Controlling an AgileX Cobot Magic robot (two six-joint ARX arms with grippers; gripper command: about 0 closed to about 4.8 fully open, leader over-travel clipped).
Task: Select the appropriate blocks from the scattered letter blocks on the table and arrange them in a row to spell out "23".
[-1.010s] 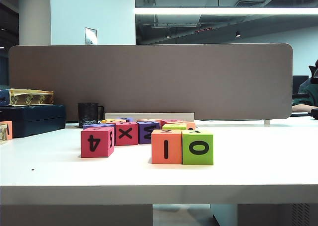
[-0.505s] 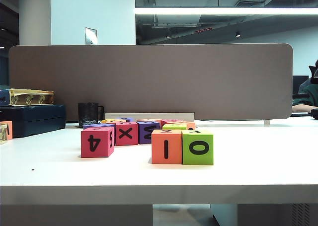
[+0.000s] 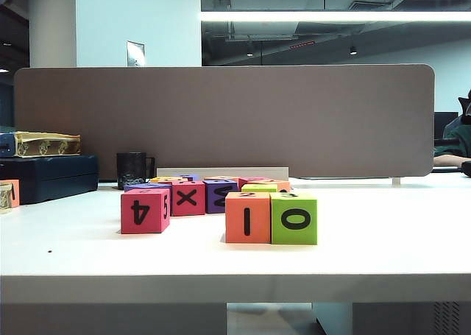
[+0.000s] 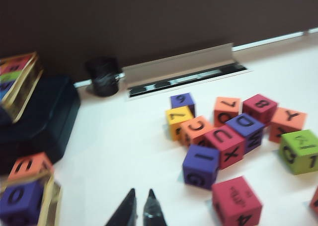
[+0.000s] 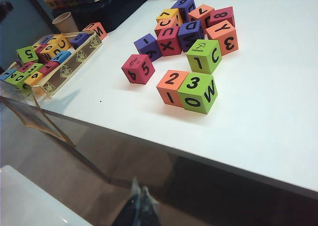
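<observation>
The two appropriate blocks stand touching in a row near the front of the table (image 3: 383, 254). The orange one (image 3: 247, 217) (image 5: 172, 87) shows "I" to the front and "2" on top. The lime-green one (image 3: 294, 218) (image 5: 198, 92) shows "O" to the front and "3" on top. The other scattered letter blocks (image 5: 179, 30) (image 4: 223, 131) lie behind them, with a pink "4" cube (image 3: 144, 210) apart to the left. My left gripper (image 4: 141, 193) is shut and empty over bare table beside the cluster. My right gripper (image 5: 140, 188) is shut and empty, off the table and out past its front edge. Neither gripper shows in the exterior view.
A grey-brown divider panel (image 3: 221, 121) closes the back of the table. At the left stand a dark case (image 3: 48, 177), a black cup (image 3: 134, 170), a paper cup (image 5: 64, 22) and open trays of spare blocks (image 5: 49, 62).
</observation>
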